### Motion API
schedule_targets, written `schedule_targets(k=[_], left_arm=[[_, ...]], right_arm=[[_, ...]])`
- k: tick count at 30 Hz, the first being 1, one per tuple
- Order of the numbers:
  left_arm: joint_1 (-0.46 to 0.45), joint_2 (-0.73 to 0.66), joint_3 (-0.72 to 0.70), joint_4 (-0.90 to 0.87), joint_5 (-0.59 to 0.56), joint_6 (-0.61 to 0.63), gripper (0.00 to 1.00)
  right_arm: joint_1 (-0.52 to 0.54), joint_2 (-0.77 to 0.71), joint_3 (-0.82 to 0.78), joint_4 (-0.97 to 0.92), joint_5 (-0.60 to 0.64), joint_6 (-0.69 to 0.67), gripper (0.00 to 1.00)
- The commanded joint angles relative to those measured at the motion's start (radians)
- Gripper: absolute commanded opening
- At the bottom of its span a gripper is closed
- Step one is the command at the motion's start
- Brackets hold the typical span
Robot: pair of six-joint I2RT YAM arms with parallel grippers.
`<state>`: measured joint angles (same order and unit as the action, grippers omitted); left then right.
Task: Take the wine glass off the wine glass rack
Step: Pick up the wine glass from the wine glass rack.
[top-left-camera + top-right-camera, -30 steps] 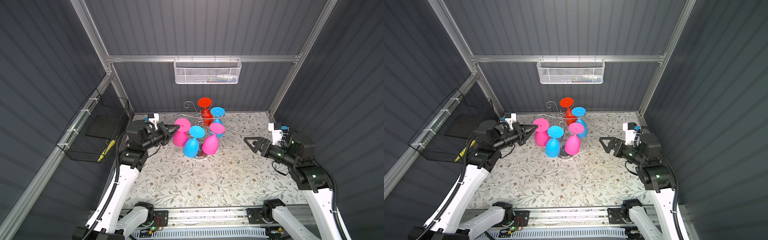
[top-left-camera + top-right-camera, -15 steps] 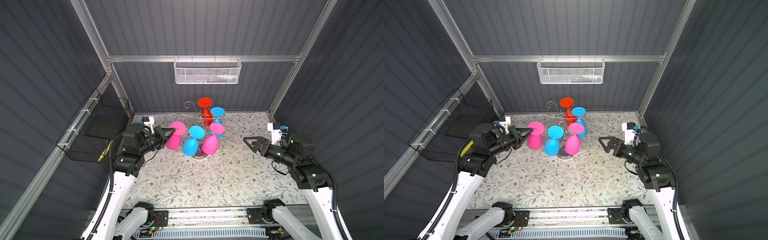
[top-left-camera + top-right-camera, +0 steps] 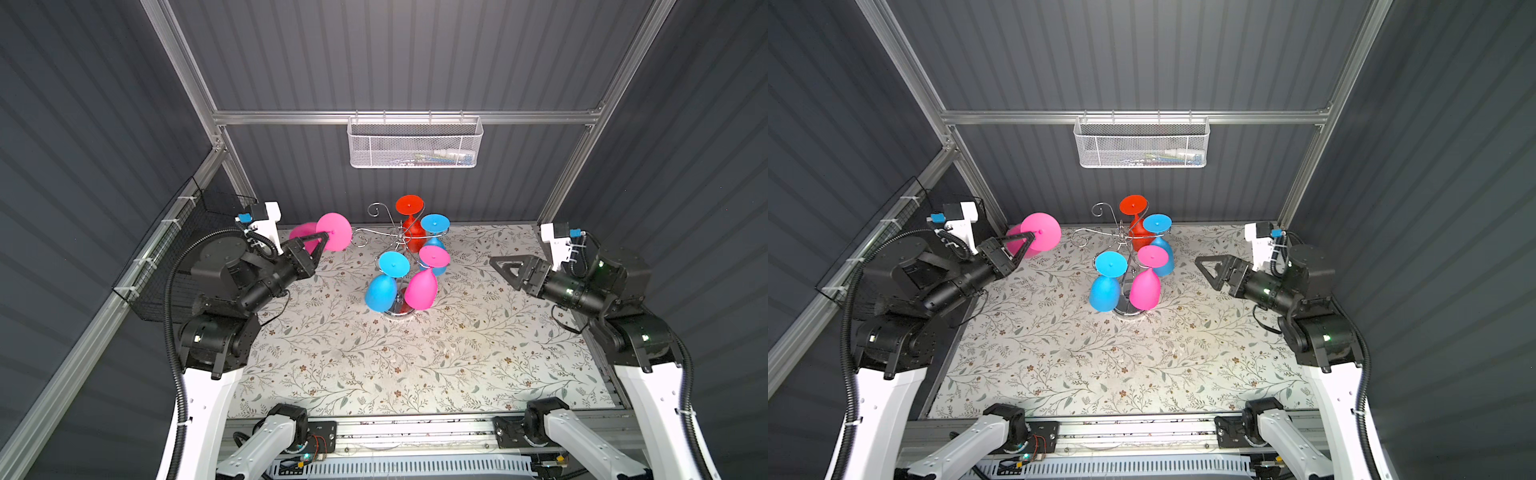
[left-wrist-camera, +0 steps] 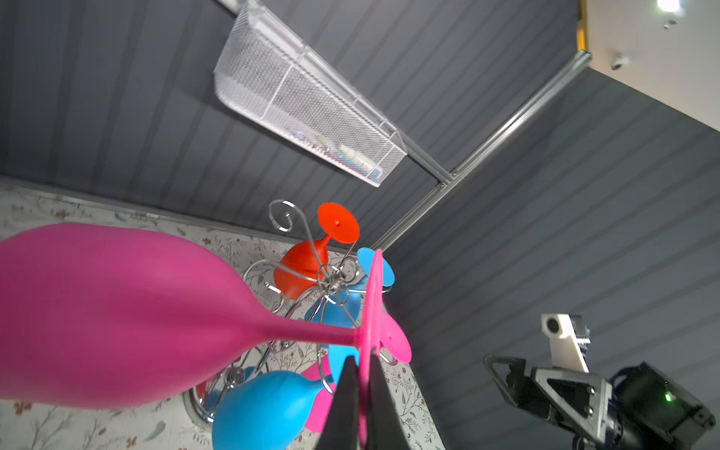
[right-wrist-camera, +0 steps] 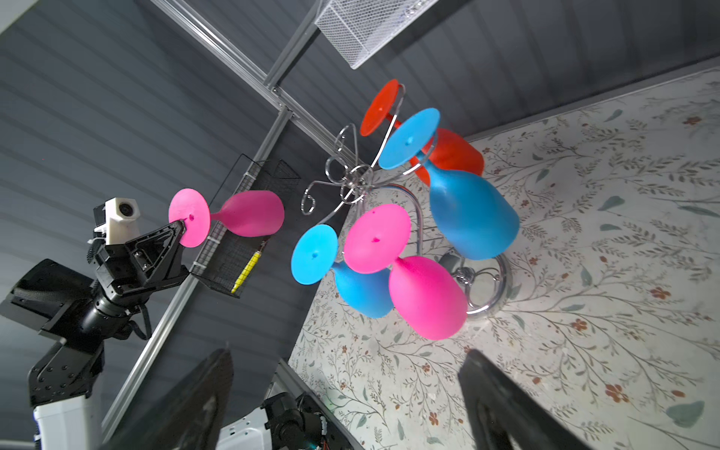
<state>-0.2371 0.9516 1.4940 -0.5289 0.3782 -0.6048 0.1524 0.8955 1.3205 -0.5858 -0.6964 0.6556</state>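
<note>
Floral tabletop (image 3: 415, 365): one rack (image 3: 1126, 308), five wine glasses (image 3: 333, 237)

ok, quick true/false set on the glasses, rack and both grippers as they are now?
1. The left gripper is shut on the foot of a pink glass. True.
2. That pink glass hangs on the rack. False: it is clear of the rack and held lying sideways.
3. Four glasses hang on the rack. True.
4. The right gripper holds a blue glass. False: it is open, empty and apart from the rack.
5. The red glass hangs on the rack's near side. False: it is on the far side, by the back wall.
</note>
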Motion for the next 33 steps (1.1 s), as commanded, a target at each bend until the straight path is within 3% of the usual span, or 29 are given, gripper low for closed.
schedule_targets(k=[1,7,14,21,26,33], left_arm=[[0.005,0.051,0.074,0.059,0.114,0.180,0.00],[-0.031,0.113,0.094,0.231,0.227,0.282,0.00],[-0.171,0.160,0.090,0.283,0.229,0.484,0.00],[-0.457,0.226,0.121,0.167,0.033,0.808,0.00],[-0.682,0.270,0.119,0.119,-0.221,1.041,0.00],[-0.850,0.310,0.071,0.162,-0.442,1.228,0.00]], right_arm=[[0.017,0.040,0.065,0.071,-0.110,0.031,0.90],[0.095,0.153,0.194,0.124,-0.206,0.063,0.77],[0.183,0.272,0.317,0.099,-0.218,0.023,0.68],[0.188,0.318,0.365,0.083,-0.239,0.012,0.68],[0.188,0.335,0.421,-0.022,-0.224,-0.061,0.67],[0.188,0.302,0.351,-0.072,-0.216,-0.088,0.60]])
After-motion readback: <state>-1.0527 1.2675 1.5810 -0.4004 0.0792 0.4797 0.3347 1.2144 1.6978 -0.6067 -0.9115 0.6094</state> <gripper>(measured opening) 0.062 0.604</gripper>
